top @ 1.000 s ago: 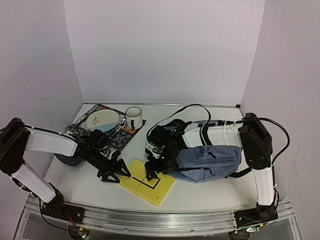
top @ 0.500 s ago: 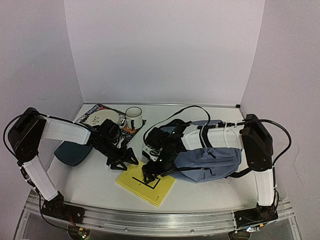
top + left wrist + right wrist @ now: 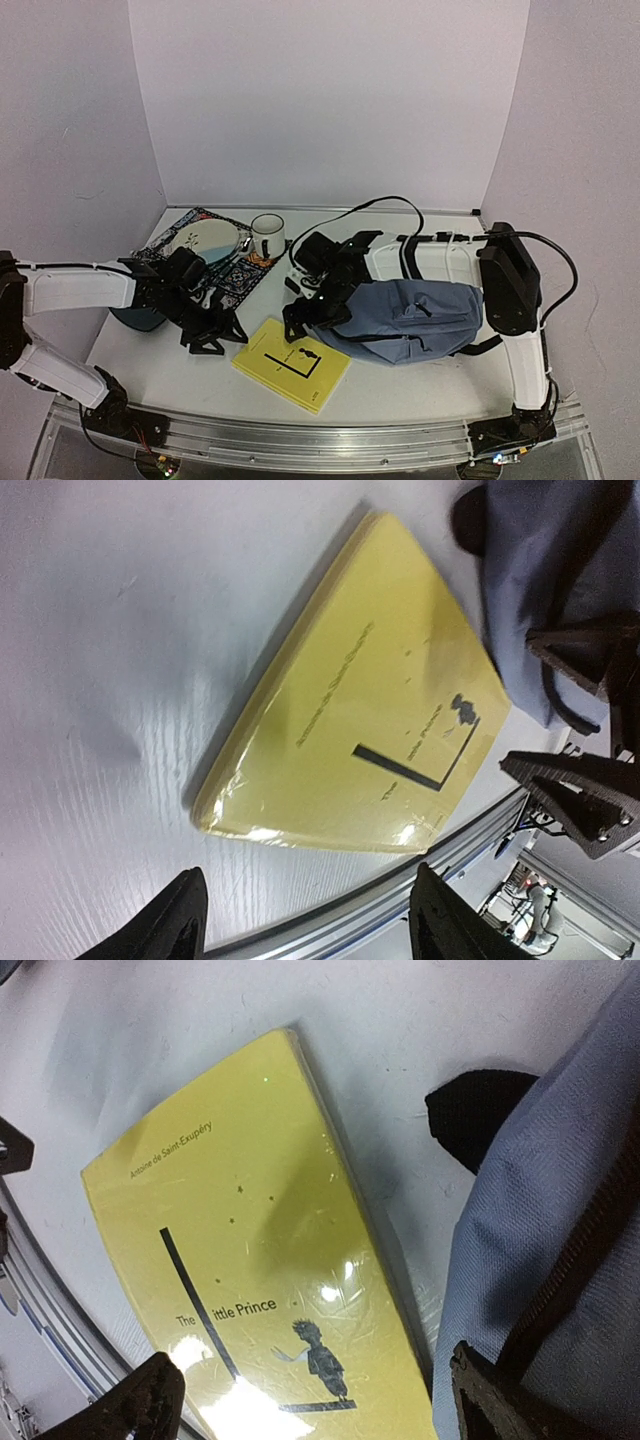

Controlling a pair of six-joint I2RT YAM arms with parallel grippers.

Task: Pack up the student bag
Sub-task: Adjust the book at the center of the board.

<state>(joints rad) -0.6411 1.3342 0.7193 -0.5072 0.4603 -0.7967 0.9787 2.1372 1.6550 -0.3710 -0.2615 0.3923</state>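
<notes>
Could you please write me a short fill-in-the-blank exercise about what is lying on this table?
1. The book on the table has a ___ cover.
2. In the right wrist view, its title reads The Little ___.
3. In the top view, the student bag lies to the ___ of the book.
4. On the patterned mat, a white mug stands beside a pale ___.
Missing words: yellow; Prince; right; plate.

The soft blue-grey backpack (image 3: 415,318) lies on its side at the right of the scene, long axis running left to right. Dark zippers cross its upper face, and a black strap shows at its near right end.
</notes>
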